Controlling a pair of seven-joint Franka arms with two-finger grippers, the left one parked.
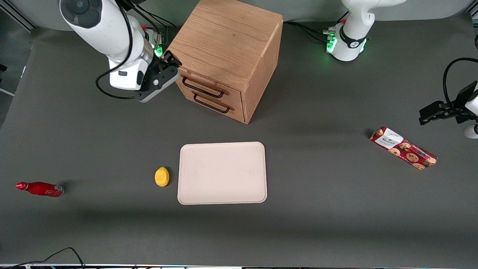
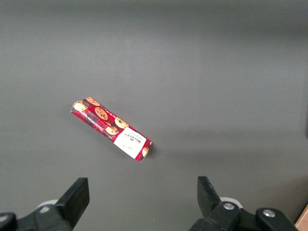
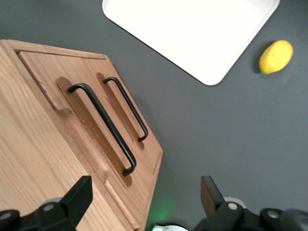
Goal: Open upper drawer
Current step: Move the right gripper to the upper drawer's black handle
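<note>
The light oak cabinet point(image 1: 227, 45) stands at the back of the table with two drawers in its front, both shut. The upper drawer point(image 1: 234, 98) carries a thin black bar handle point(image 1: 202, 89), and the lower twin drawer's handle point(image 1: 211, 105) sits just beneath it. My gripper point(image 1: 172, 61) hovers open at the cabinet's upper front corner toward the working arm's end, close to the end of the upper handle, holding nothing. In the right wrist view the upper handle point(image 3: 103, 126) and lower handle point(image 3: 127, 108) lie ahead of the open gripper point(image 3: 144, 190), untouched.
A cream tray point(image 1: 222, 172) lies nearer the front camera than the cabinet, with a yellow lemon point(image 1: 161, 176) beside it. A red bottle point(image 1: 40, 189) lies toward the working arm's end. A red cookie box point(image 1: 403, 148) lies toward the parked arm's end.
</note>
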